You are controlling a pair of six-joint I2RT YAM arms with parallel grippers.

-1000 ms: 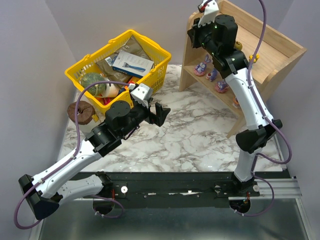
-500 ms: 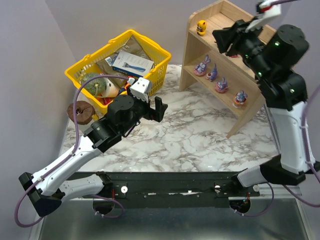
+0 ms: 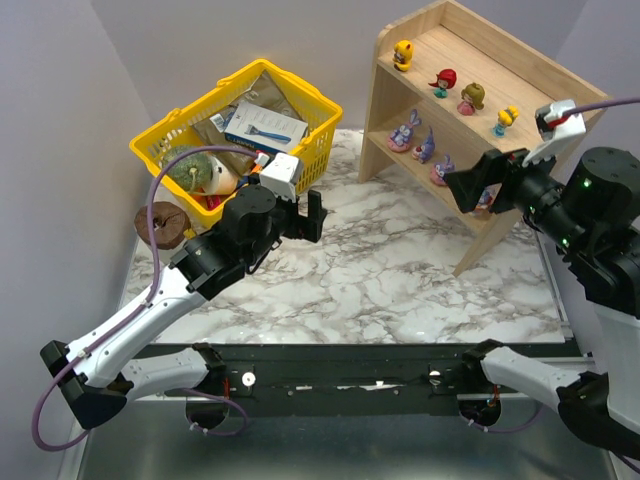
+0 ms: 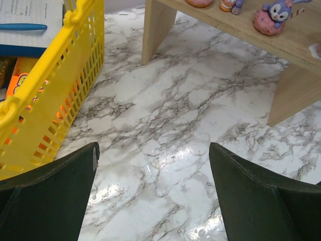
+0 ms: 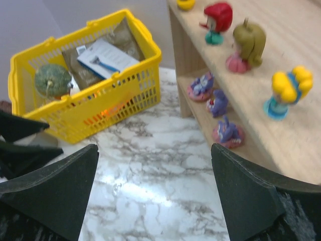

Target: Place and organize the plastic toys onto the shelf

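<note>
The wooden shelf (image 3: pixel 560 85) stands at the back right. Its top tier holds several small toys: a yellow one (image 3: pixel 403 54), a red one (image 3: pixel 443 82), an olive-brown one (image 3: pixel 470 98) and a yellow-and-blue one (image 3: pixel 506 120). Purple long-eared toys (image 3: pixel 405 131) line the lower tier (image 5: pixel 228 131); one is partly hidden behind my right gripper (image 3: pixel 470 187). That gripper (image 5: pixel 154 146) hangs open and empty in front of the shelf, above the marble. My left gripper (image 3: pixel 313 215) (image 4: pixel 153 148) is open and empty over the table's middle.
A yellow basket (image 3: pixel 300 160) of groceries, with a green-grey gourd (image 5: pixel 52 79) in it, sits at the back left, close to my left arm. A brown round thing (image 3: pixel 160 222) lies at the table's left edge. The shelf's leg (image 4: pixel 296 85) stands to the right of my left gripper.
My right gripper opened at the left end of the top tier, leaving the yellow toy there, then swung away to the right. The left arm shifted only slightly.
</note>
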